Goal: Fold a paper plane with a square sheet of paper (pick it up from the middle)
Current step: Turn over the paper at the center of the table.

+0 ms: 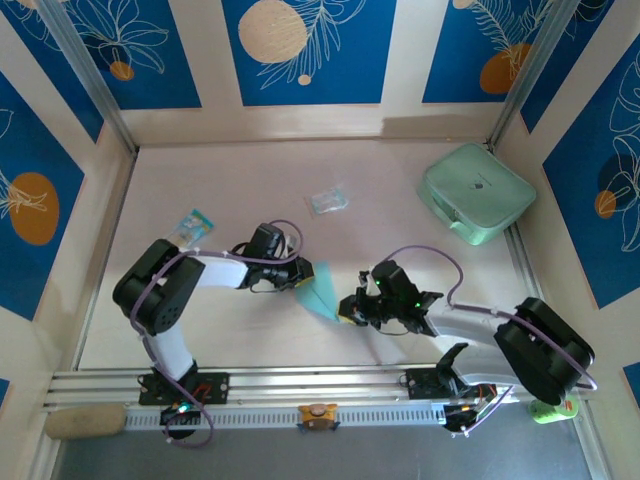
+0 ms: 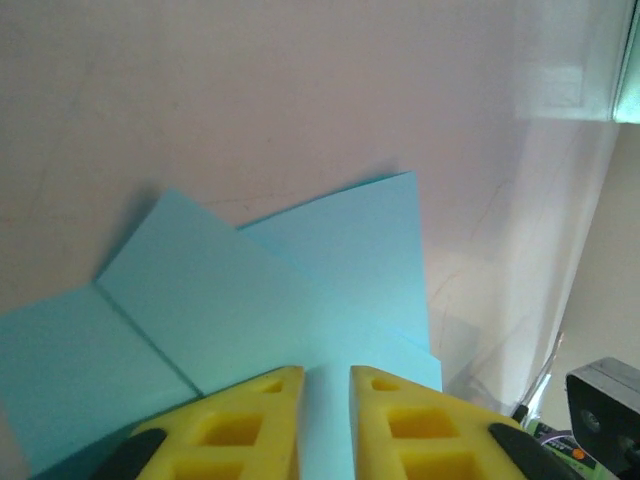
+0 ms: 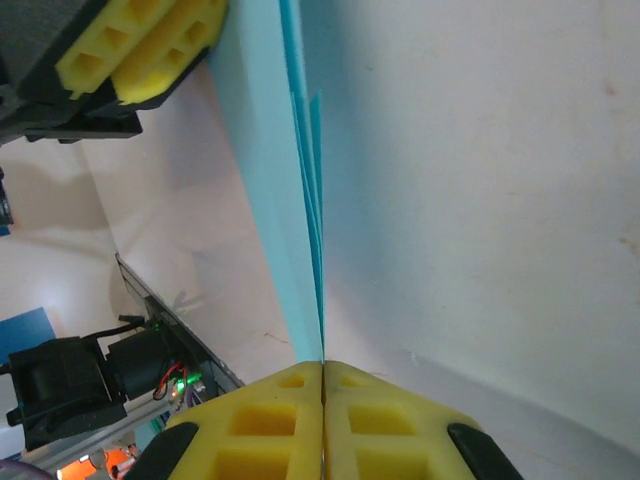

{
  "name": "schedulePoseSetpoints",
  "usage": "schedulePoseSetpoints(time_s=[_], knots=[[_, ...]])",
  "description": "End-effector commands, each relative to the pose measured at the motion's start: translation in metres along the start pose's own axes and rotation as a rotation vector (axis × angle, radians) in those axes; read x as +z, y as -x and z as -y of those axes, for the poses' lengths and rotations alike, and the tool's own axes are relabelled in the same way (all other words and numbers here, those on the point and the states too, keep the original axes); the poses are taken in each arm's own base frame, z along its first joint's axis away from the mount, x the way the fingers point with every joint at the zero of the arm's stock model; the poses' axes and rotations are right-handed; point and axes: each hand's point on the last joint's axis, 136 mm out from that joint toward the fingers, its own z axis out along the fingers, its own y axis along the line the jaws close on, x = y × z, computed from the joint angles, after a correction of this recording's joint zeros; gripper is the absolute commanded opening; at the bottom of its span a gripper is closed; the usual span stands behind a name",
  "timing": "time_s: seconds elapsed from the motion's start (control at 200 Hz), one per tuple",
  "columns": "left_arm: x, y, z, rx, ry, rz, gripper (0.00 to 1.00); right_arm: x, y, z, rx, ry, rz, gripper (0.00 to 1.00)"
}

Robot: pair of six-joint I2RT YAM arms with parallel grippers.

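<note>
Blue walls [image 1: 310,50] with white leaves and orange dots stand around a pale, smooth table [image 1: 250,180]. A little below the middle of the top view is the thin light-blue sheet of paper [image 1: 322,288]. It is already folded into a pointed shape, and it sits between the two pincers.

The right gripper [image 1: 347,310] is at the lower right of the sheet. In its own camera its yellow fingers [image 3: 250,430] are pressed tight together. The edge of the sheet [image 3: 265,180] runs right into the crack between them, so it is pinching the sheet. The sheet stands up on its edge in that view.

The left gripper [image 1: 303,278] is at the upper left of the sheet. In its camera there is a thin gap between its yellow fingers [image 2: 240,425], and the sheet [image 2: 300,300] lies spread out with its fold lines. The gap looks wider than the paper, so I think it is not pinching.

I think a fold is being made, about midway through the job. Next, the loose pincer likely has to take a flap and lay it over neatly.

Far from the sheet are a mint-green case [image 1: 477,192] at upper right, a clear crumpled wrapper [image 1: 328,200] above the middle, and a small blue-and-white packet [image 1: 192,225] at left.
</note>
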Motion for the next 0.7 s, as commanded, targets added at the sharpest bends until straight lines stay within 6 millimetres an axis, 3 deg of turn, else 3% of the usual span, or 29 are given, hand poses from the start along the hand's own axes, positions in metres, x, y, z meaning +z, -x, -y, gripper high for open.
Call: schedulePoseSetpoints(time_s=[0.0,0.435,0.695], knots=[[-0.018,0.010,0.018,0.030,-0.013,0.047,0.22,-0.008,-0.003,0.001,-0.046,-0.015,0.002,0.06],[-0.086,0.018,0.052,0.228,0.063,0.198,0.29,-0.074,0.013,-0.036,-0.355,-0.208,0.155,0.05],[-0.119,0.020,0.051,0.287,0.118,0.309,0.29,-0.111,0.027,-0.035,-0.546,-0.561,0.255,0.04]])
